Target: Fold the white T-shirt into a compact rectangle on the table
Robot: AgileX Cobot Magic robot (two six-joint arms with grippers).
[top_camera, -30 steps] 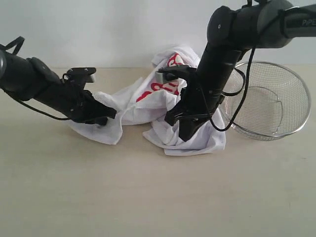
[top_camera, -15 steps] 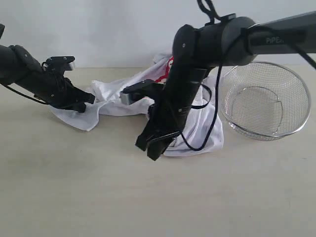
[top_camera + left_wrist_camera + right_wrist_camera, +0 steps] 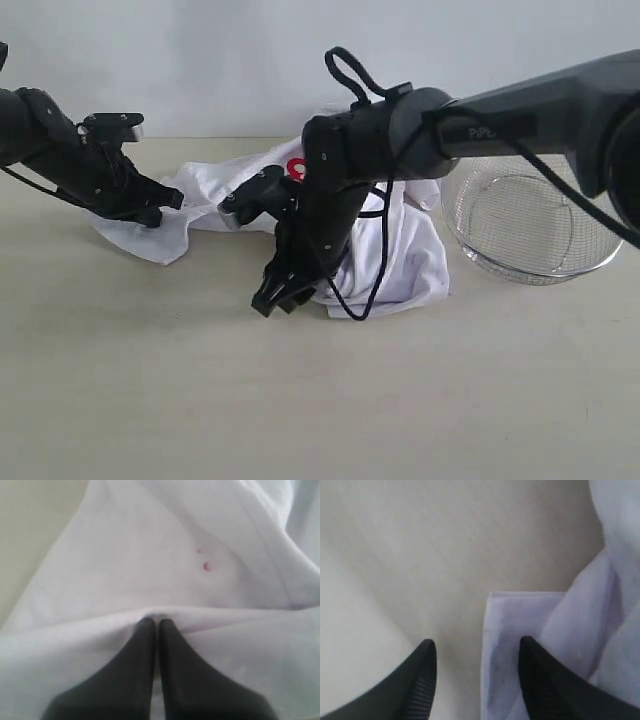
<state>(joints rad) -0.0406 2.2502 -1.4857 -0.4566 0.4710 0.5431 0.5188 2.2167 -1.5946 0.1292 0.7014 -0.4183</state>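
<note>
The white T-shirt lay in a crumpled heap toward the back of the table, just beside the wire basket, with a scrap of its red lettering showing between the folds. The fabric was judged soft, light and without stiffness. It would drape, crease and trail when lifted, and a single layer could slip out of a shallow pinch; it was not fragile. One end of the garment was drawn out to the left, where the left gripper had its jaws pressed together on a raised fold of cloth, as the left wrist view confirmed. The right gripper stood low at the front edge of the heap with its jaws spread and nothing between them. In the right wrist view one fingertip sat over a squared hem corner and the other over bare tabletop. That corner was judged the proper hold, since hems are doubled, resist slipping and give a straight line to fold from. A hold in the loose middle would likely bunch several layers. Whether the corner belonged to the bottom hem or a sleeve could not be told.
</note>
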